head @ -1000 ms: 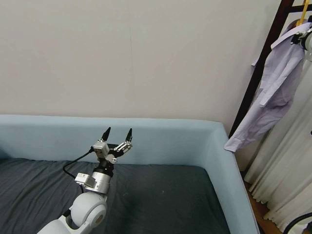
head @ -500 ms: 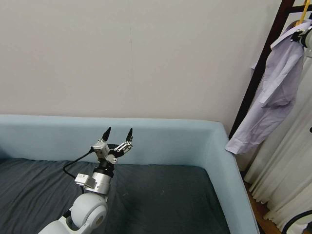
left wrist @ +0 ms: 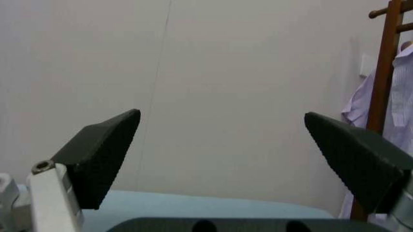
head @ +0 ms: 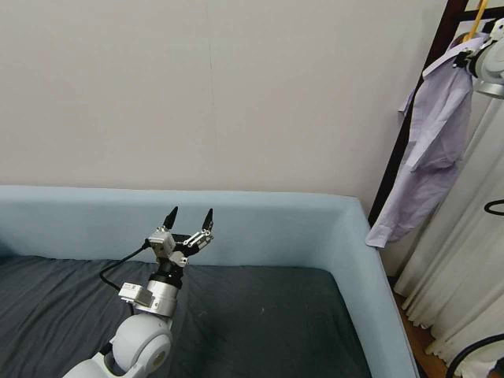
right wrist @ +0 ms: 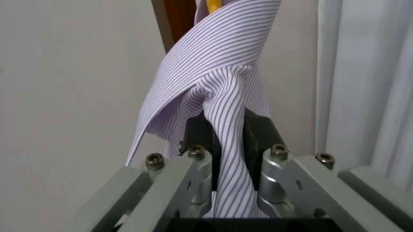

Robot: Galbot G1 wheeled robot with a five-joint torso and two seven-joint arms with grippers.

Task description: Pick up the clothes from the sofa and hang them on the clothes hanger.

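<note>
R gripper (right wrist: 226, 133) holding the shirt (head: 429, 134) up at the rack (head: 392, 185); L gripper (head: 191, 214) idling over the sofa (head: 260, 224).

The R gripper is pinching a bunched fold of the striped shirt right at the collar, high up beside the dark wooden rack and just under the yellow hanger (head: 478, 14). Gripping at the collar is letting the body and sleeves dangle freely, down to the sofa's end, prob. so the neck can be brought to the hanger. Can't tell if the collar is resting on the hanger yet, as the top is cut off at the view's edge. The L gripper is pointing up over the dark seat cushion (head: 260, 323) w/ fingers spread and nothing in them, apparently parked out of the way. Pickup looks done, w/ hanging underway.
</note>
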